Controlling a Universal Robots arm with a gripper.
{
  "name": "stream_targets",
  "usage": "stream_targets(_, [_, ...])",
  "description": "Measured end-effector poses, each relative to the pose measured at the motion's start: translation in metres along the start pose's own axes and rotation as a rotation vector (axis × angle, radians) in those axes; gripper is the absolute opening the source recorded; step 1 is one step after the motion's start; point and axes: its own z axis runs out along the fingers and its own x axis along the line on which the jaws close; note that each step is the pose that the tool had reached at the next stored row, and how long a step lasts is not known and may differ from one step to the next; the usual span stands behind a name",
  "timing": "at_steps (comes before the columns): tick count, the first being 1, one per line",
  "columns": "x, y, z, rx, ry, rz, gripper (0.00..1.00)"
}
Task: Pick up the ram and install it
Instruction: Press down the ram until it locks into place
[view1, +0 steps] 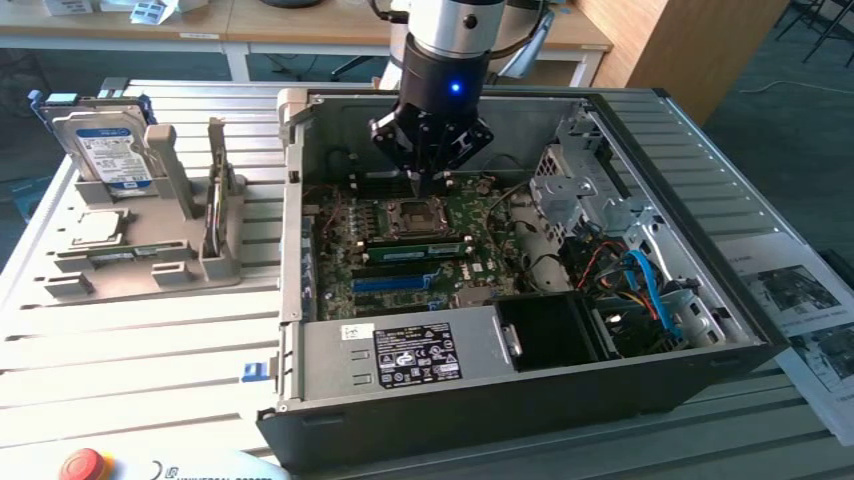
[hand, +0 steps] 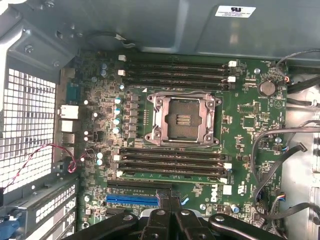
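Observation:
The ram (view1: 416, 250) is a long green stick standing on edge in the grey holder at the exterior view's left. In the wrist view another ram (hand: 170, 175) shows as a thin green strip in the slot nearest the blue slot (hand: 131, 199). My gripper (view1: 414, 186) hangs inside the open computer case, above the board by the socket. Its black fingers (hand: 169, 205) are pressed together with nothing between them, and their tips sit a short way from that other ram.
The open black case (view1: 534, 400) has a power supply (view1: 400, 352) near the front and cables (view1: 641, 280) at the exterior view's right. A grey holder (view1: 134, 270) at the exterior view's left carries a blue-labelled hard drive (view1: 110, 145). A red stop button (view1: 83, 465) sits at the table edge.

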Motion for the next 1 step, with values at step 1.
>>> stream_targets(1, [0.0000, 0.0000, 0.0000, 0.0000, 0.0000, 0.000, 0.10])
